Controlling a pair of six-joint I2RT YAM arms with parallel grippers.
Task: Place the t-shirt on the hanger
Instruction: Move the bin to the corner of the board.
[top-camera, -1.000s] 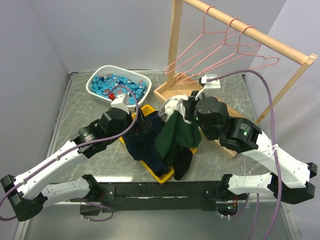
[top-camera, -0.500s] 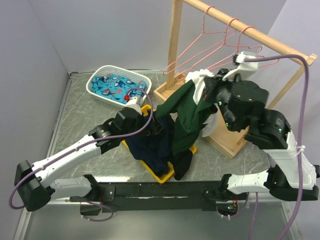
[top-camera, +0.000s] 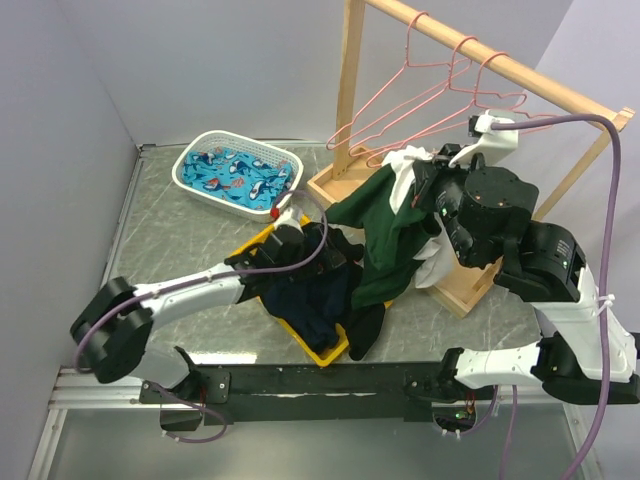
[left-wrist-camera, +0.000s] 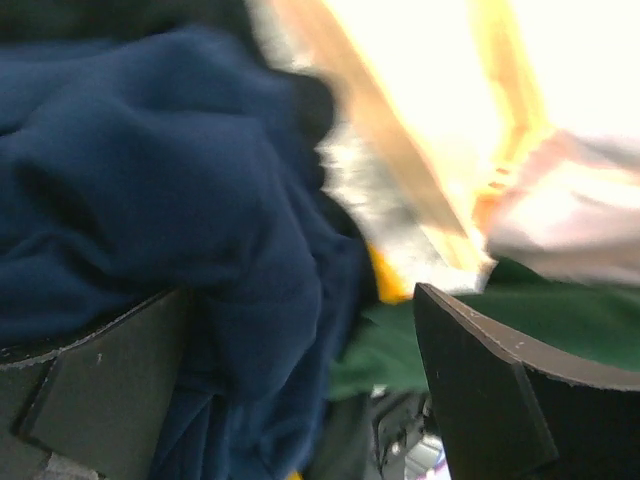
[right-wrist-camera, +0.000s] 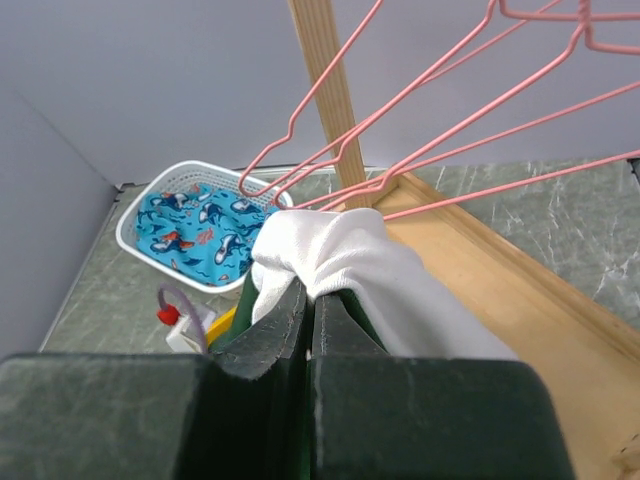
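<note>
The right gripper is seen with its fingers pressed tightly together, a fold of the t-shirt being pinched at their tips. The shirt is held raised: in the top view its white body is bunched at the gripper, while the dark green sleeve and side hang below the fingers in loose, crumpled folds. Its lower end rests on the clothes heaped in the yellow tray. No printed lettering can be made out. Just beyond and above the closed fingertips, the hangers, three thin pink wire ones, are hung on the wooden rail frame. The shirt cannot be seen to touch them.

The left gripper is held with its fingers spread wide. A dark navy garment lies beyond one finger and bulges into the gap between them. Green cloth of the shirt lies just beyond the other finger. A white basket holding blue patterned cloth stands well apart from both grippers.
</note>
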